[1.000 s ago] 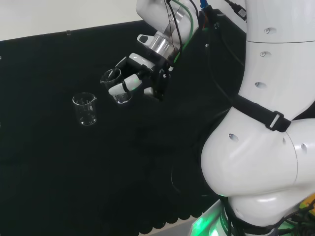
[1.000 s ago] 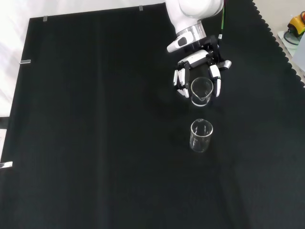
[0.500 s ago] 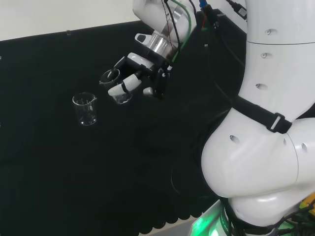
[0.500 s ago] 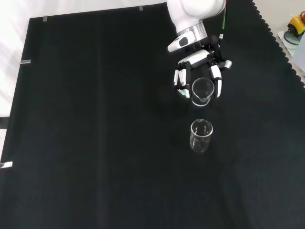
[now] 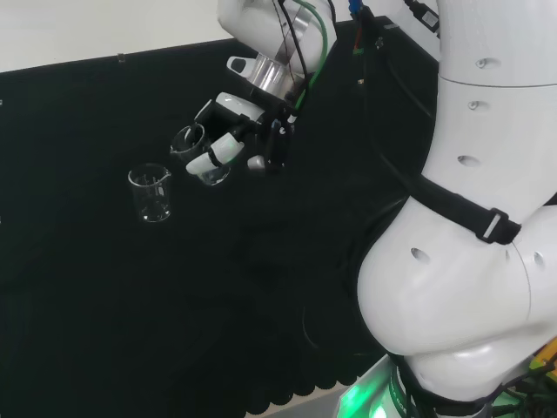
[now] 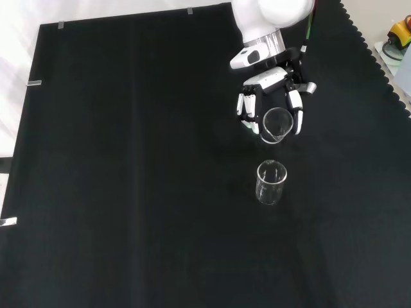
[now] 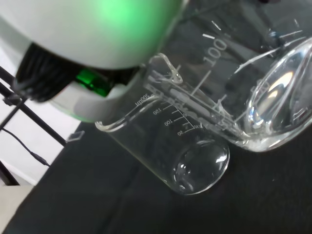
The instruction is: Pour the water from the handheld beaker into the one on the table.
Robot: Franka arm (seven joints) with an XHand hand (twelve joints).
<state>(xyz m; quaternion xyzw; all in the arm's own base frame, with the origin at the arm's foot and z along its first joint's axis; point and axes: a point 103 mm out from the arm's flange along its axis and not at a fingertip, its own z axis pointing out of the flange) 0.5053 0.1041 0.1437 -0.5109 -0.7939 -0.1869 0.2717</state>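
A clear glass beaker (image 5: 197,153) (image 6: 277,125) hangs above the cloth, tilted, with the hand (image 5: 239,131) (image 6: 275,80) shut on it, fingers and thumb curled round its wall. A second clear beaker (image 5: 150,192) (image 6: 271,182) stands upright on the black cloth, to the left of the held one in the head view and just below it in the front view. In the wrist view the held beaker (image 7: 253,92) is close and large with a little water near its base, and the standing beaker (image 7: 170,141) lies just beyond its spout.
The arm's big white links (image 5: 461,226) stand at the right of the head view. Black cloth (image 6: 128,160) covers the bench, with its scalloped edge (image 6: 379,70) at the front view's right. Small clips (image 6: 35,83) sit along the cloth's left edge.
The hand with the held beaker has moved a little toward the standing beaker and has tipped further. The standing beaker has stayed where it was.
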